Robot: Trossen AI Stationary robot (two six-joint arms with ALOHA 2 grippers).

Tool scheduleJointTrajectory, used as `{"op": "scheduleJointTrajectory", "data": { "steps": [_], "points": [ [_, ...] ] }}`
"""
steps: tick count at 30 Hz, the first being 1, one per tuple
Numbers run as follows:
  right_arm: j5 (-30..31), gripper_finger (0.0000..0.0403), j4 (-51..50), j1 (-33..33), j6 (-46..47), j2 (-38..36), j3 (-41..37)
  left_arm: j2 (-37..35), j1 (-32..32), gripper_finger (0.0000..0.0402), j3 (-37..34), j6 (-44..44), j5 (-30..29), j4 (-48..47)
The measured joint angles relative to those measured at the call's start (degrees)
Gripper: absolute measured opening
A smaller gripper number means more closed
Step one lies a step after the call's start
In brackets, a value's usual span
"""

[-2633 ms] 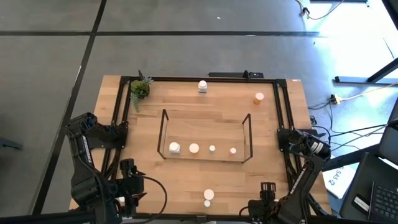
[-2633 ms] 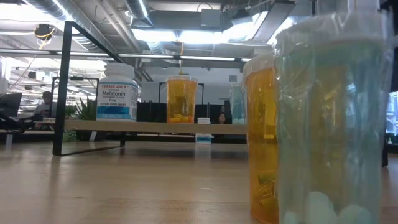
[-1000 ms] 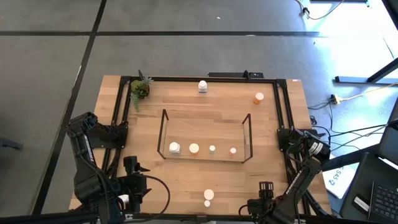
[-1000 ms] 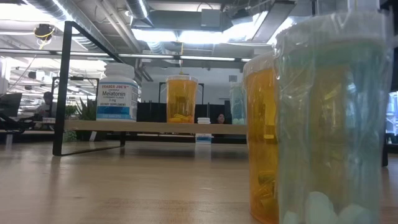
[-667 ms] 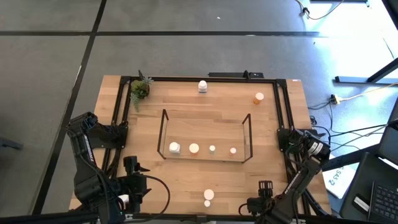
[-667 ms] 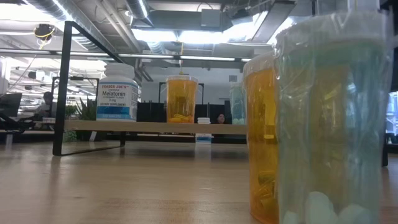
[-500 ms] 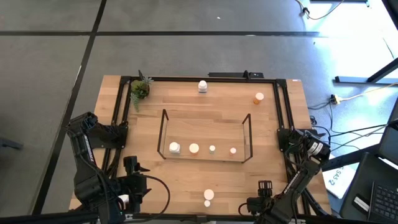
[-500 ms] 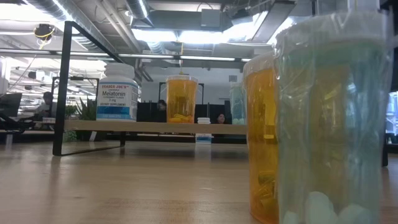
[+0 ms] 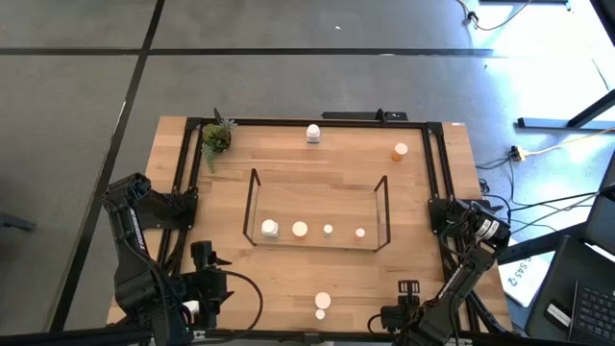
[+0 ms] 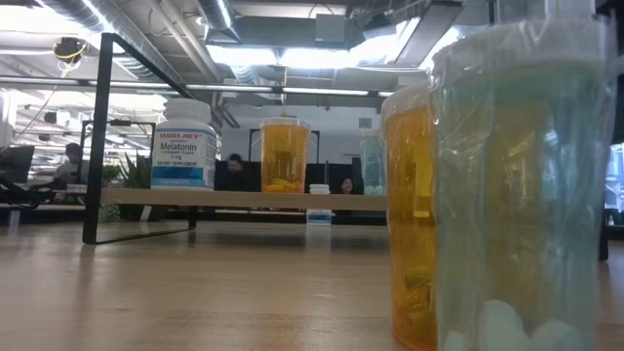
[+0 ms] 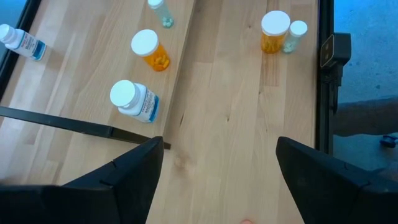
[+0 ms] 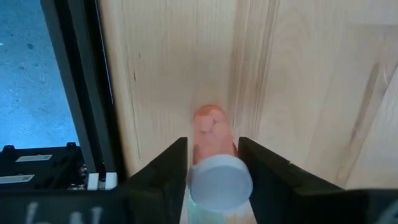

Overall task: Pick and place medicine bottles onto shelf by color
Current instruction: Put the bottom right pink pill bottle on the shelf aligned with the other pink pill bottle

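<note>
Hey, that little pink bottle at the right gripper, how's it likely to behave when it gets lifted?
The pink bottle looks small and narrow under its pale cap, so it is probably light and easy to tip if nudged. Its round, smooth body may slip or twist in the right gripper; a centred squeeze seems safest.

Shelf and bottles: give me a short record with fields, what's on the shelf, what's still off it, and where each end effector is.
shelf: four bottles in a row along its front
off the shelf: white bottle and orange bottle at the back; two bottles at the front edge
left end effector: open, empty, front left
right end effector: front right, at a pink bottle by the table frame
plant: back left corner
</note>
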Motion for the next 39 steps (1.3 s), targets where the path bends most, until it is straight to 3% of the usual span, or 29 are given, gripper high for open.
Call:
{"op": "scheduleJointTrajectory", "data": {
  "steps": [6, 13, 21, 32, 39],
  "points": [
    [0.27, 0.0109, 0.22, -0.16, 3.88, 0.00, 0.00, 0.00, 0.00, 0.0306, 0.00, 0.00, 0.00, 0.01],
    [1.02, 0.0119, 0.55, -1.40, 13.19, 0.00, 0.00, 0.00, 0.00, 0.0306, 0.00, 0.00, 0.01, 0.00],
    [1.03, 0.0110, 3.56, -3.61, 12.57, 0.02, 1.32, 0.00, 0.00, 0.0306, 0.00, 0.00, 0.01, -0.01],
    [1.07, 0.0114, -0.83, -7.67, 10.08, 0.02, 12.93, 0.00, 0.00, 0.0306, 0.00, 0.04, 0.01, 0.00],
    [6.22, 0.0115, -8.58, -10.92, 8.40, 0.02, 22.57, 0.00, 0.00, 0.0306, 0.00, 0.07, 0.07, -0.01]
  ]
}}
